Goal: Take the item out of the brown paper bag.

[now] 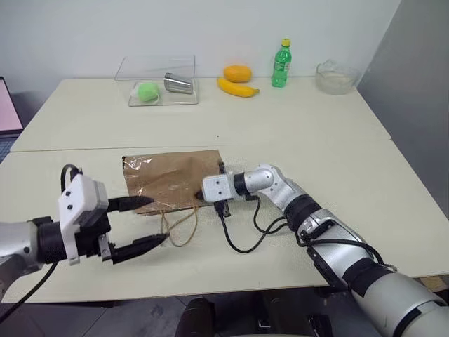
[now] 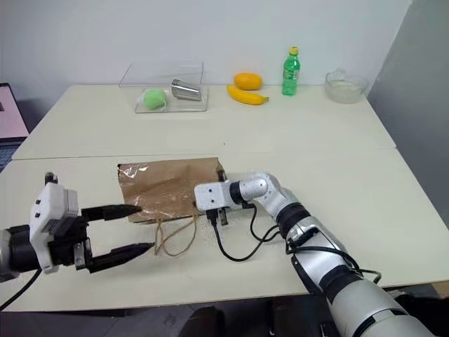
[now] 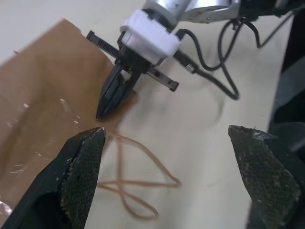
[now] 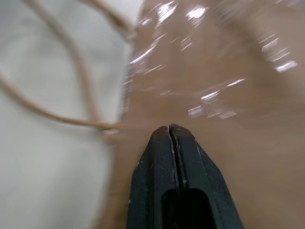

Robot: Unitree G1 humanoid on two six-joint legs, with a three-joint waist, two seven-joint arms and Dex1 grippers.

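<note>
Both claws at the mouth of the brown paper bag [image 1: 173, 180], item not yet out.

The bag lies flat on the tabletop [image 1: 316, 133], its cord handles [image 1: 181, 226] trailing off the near edge. My right claw [image 3: 107, 109] is pinched fully shut, tips resting at the bag's near edge beside the handles; whether it grips any paper I cannot tell. My left claw [image 1: 144, 221] hangs wide open and empty just off the bag's near left corner. The red item is not visible; I judge it is inside the flat bag. The paper looks thin, creased and floppy, so I would pinch one lip to lift the mouth. The item, if glossy and round, may slip and roll; take it across its middle.
</note>
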